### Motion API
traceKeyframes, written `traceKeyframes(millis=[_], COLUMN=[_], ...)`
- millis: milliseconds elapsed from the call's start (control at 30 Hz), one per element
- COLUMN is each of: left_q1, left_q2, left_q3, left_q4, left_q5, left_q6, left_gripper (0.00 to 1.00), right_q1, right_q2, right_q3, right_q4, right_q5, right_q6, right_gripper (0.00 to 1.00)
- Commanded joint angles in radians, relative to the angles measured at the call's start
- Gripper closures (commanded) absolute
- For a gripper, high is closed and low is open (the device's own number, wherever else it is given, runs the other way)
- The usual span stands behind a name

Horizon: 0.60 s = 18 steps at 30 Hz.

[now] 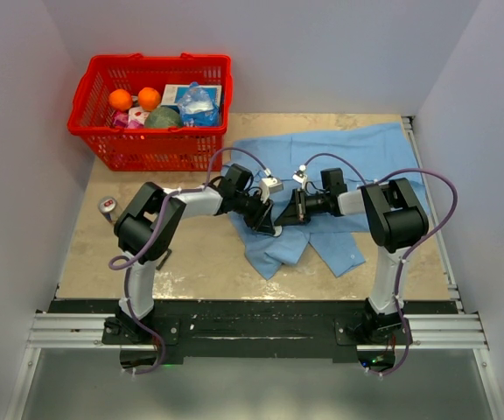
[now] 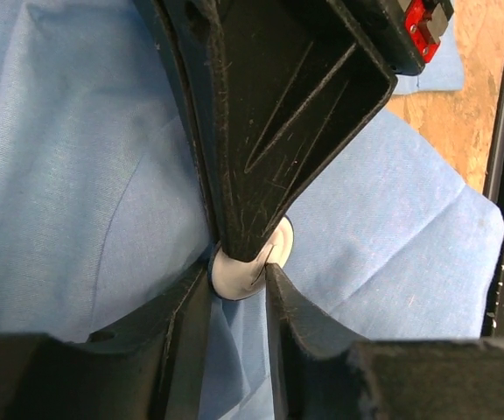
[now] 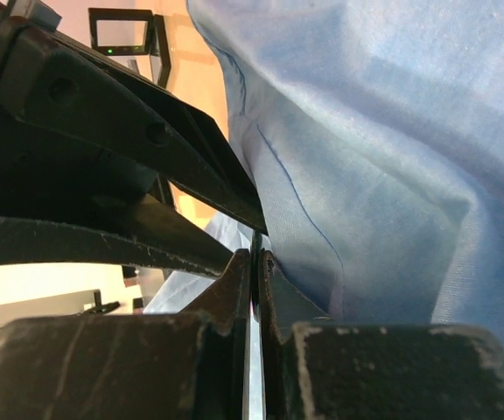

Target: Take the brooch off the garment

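The light blue garment (image 1: 366, 157) lies spread over the right half of the table. Both grippers meet over its left part. My right gripper (image 1: 294, 208) is shut on the brooch (image 3: 255, 262), seen edge-on as a thin dark disc between its jaws (image 3: 256, 258). In the left wrist view the brooch (image 2: 239, 273) shows a pale round face with a dark rim, pinched by the right gripper's fingers (image 2: 261, 175). My left gripper (image 1: 268, 223) (image 2: 238, 282) is partly open on a fold of the garment (image 2: 77, 175) right under the brooch. The brooch is visible in the top view.
A red basket (image 1: 151, 109) with oranges and packets stands at the back left. A small silver knob-like object (image 1: 106, 207) sits near the left edge. A black square frame (image 3: 121, 31) shows beyond the left arm. Grey walls close in both sides.
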Motion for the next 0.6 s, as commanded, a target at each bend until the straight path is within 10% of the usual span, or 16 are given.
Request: traceKeyframes(millis=[0,200,567], left_q1=[-0.026,0.055,0.175], left_q2=[-0.016,-0.120,-0.122], left_q3=[0.034,0.082,0.259], left_q4=[-0.076,-0.229,-0.361], left_q5=[0.122,0.121,0.185], left_q6=[0.036,0.169,0.246], left_gripper=[0.63,0.46,0.50], right_q1=[0.004,0.002,0.001], right_q2=[-0.023,-0.068,-0.132], right_q3=[0.075,0.113,0.357], right_q4=[0.067,-0.065,-0.515], right_q5=[-0.035,-0.064,-0.049], right_q6=[-0.001,-0.130,-0.609], right_gripper=[1.00,1.00,1.00])
